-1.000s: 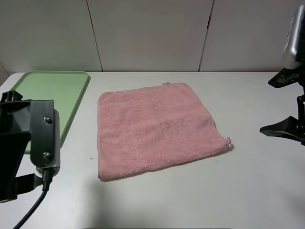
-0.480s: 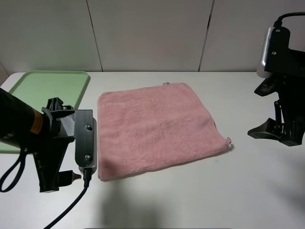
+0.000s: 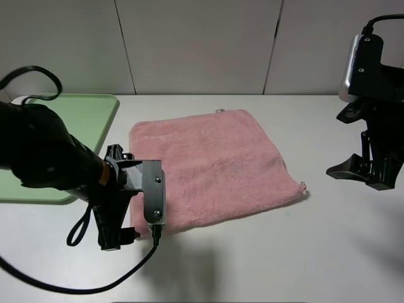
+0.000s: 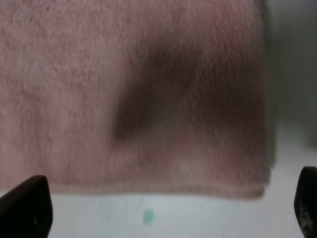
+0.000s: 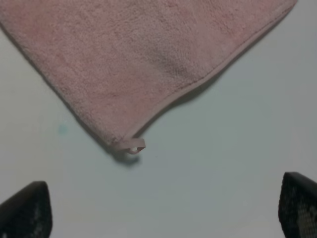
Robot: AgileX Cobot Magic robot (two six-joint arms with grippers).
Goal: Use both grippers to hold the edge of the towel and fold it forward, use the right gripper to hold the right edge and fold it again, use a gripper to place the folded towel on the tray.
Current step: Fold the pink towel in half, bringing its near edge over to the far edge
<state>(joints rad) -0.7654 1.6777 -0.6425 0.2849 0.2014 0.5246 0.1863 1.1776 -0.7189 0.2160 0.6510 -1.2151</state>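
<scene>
The salmon-pink towel [image 3: 208,167] lies spread flat mid-table, with a white label [image 3: 219,110] on its far edge and a loop [image 3: 303,187] at its near right corner. My left gripper [image 3: 117,201] hovers open at the towel's left edge, close to the near left corner. In the left wrist view the hem [image 4: 148,188] runs between the spread fingertips [image 4: 27,208] of the left gripper [image 4: 166,218]. Open and empty, my right gripper [image 3: 336,144] stands right of the towel, apart from it. The right wrist view shows the loop [image 5: 132,146] ahead of the right gripper [image 5: 161,218]. The light green tray [image 3: 69,113] sits far left.
A small teal mark [image 4: 147,216] dots the white table just outside the towel's left hem. The left arm's black cable [image 3: 82,287] trails across the near table. A grey panelled wall [image 3: 202,44] stands behind the table.
My left arm has swung right from the table's left side to the towel's left edge. The right arm came in from the right edge, then held still. The towel is unmoved.
</scene>
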